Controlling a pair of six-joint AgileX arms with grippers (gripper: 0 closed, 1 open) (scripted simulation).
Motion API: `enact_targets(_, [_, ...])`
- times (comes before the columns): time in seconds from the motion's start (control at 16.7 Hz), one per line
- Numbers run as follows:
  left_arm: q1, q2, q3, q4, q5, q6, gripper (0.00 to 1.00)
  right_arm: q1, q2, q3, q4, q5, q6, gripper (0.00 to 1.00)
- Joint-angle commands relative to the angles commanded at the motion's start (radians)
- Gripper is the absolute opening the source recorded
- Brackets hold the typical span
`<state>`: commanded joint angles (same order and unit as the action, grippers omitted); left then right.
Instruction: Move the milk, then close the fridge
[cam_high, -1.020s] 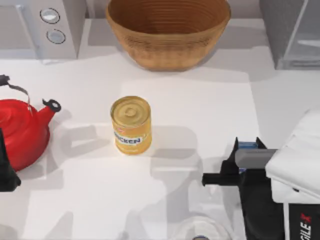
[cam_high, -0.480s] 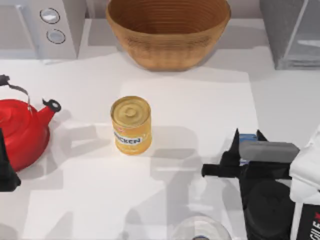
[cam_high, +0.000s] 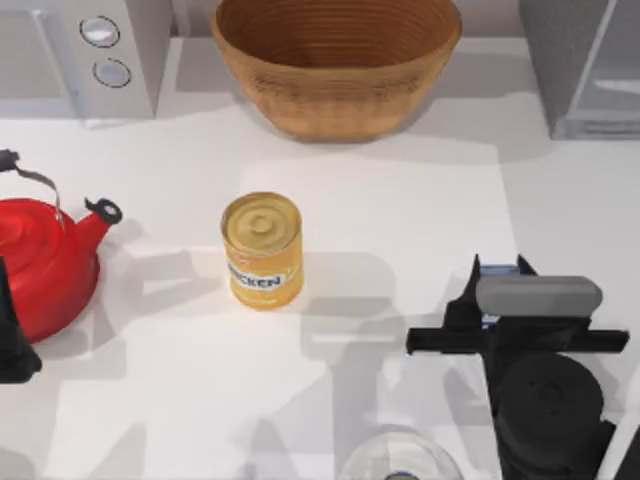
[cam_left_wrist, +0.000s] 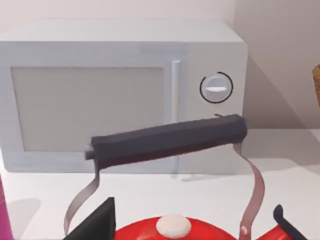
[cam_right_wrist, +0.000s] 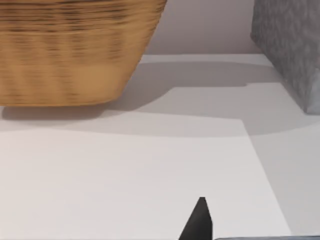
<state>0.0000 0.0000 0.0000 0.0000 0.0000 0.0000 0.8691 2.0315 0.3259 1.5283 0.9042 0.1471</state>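
The right gripper (cam_high: 497, 272) sits low at the table's right side, its dark fingertips (cam_high: 470, 290) on either side of the milk (cam_high: 497, 271), whose blue top peeks between them; whether they press it I cannot tell. Beyond the gripper, at the far right corner, stands the fridge (cam_high: 580, 65). To its left stands the yellow can (cam_high: 262, 250), farther off the wicker basket (cam_high: 336, 62). The left gripper (cam_high: 12, 335) is parked at the left edge beside the red kettle (cam_high: 45, 260)
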Motion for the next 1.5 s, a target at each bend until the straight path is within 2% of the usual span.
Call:
enact_targets(0.18, [0.0,0.0,0.0,0.0,0.0,0.0,1.0,0.0,0.002,0.004,0.002,-0.001,0.002,0.0])
enact_targets(0.36, [0.0,0.0,0.0,0.0,0.0,0.0,1.0,-0.06,-0.035,0.007,-0.027,-0.061,-0.007,0.0])
enact_targets(0.6, [0.0,0.0,0.0,0.0,0.0,0.0,1.0,-0.239,-0.145,0.018,-0.115,-0.242,-0.035,0.0])
enact_targets(1.14, [0.0,0.0,0.0,0.0,0.0,0.0,1.0,-0.744,-0.458,0.055,-0.361,-0.752,-0.114,0.0])
enact_targets(1.32, [0.0,0.0,0.0,0.0,0.0,0.0,1.0,-0.839,-0.516,0.063,-0.406,-0.848,-0.129,0.0])
enact_targets(1.5, [0.0,0.0,0.0,0.0,0.0,0.0,1.0,-0.855,-0.527,0.064,-0.414,-0.865,-0.131,0.0])
